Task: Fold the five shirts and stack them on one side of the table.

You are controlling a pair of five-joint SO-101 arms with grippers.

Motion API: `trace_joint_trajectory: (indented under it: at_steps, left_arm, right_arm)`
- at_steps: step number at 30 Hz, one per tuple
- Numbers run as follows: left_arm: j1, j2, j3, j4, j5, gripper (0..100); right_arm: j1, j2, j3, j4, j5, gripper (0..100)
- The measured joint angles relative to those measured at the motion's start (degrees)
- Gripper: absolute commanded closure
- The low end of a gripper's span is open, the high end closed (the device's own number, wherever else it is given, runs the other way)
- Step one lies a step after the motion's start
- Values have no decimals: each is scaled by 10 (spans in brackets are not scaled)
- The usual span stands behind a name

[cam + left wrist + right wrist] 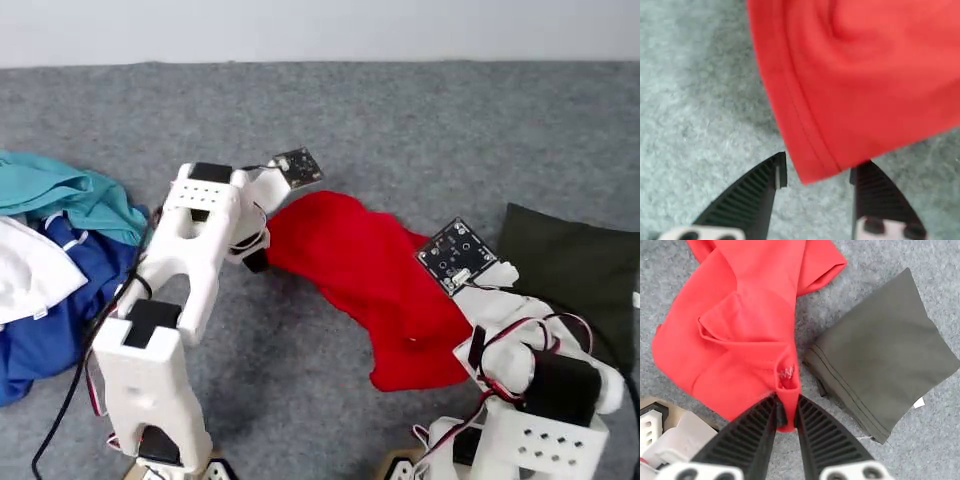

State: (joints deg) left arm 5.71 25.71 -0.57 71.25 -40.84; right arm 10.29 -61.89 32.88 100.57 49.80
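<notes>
**A:** Start closest in. What is the right claw doing?

**B:** It is clamped tight on a raised fold of the red shirt, at the shirt's near end. A pinch of red cloth stands up between the two fingers.

**A:** And the red shirt itself?

**B:** It is spread crumpled across the middle of the grey desk, unfolded, running from the near right end to the far left end.

**A:** Where is the left claw?

**B:** At the red shirt's left edge, farther back. Its fingers are spread wide, and a hemmed corner of the shirt lies in the gap between them. I cannot tell whether either finger touches the cloth.

**A:** What lies to the shirt's right?

**B:** A dark olive shirt, folded into a flat square, just beside the red shirt with a thin strip of desk between them.

**A:** And on the other side?

**B:** Well apart from the red shirt, beyond the left arm, there is a loose heap: a blue shirt underneath, a white shirt across it, and a teal shirt at the far end. None of them is folded.
</notes>
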Motion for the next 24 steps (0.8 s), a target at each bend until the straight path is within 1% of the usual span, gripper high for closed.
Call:
trace_joint_trajectory:
  at_steps: [3,9,14,18,21,24]
  left_arm:
    - [0,6,0,-13,0,816]
    - [11,7,0,-47,9,985]
    - [41,7,0,-44,11,987]
    - [44,0,-21,-11,31,987]
    - [26,-39,-37,18,52,987]
    - [-4,-98,-49,38,72,987]
  right_arm:
    - [0,0,0,0,0,989]
    - [0,0,0,-4,0,989]
    - [0,0,0,-19,-1,989]
    - [0,0,0,-38,-1,989]
    - [0,0,0,-67,-4,989]
    - [0,1,0,-113,-24,989]
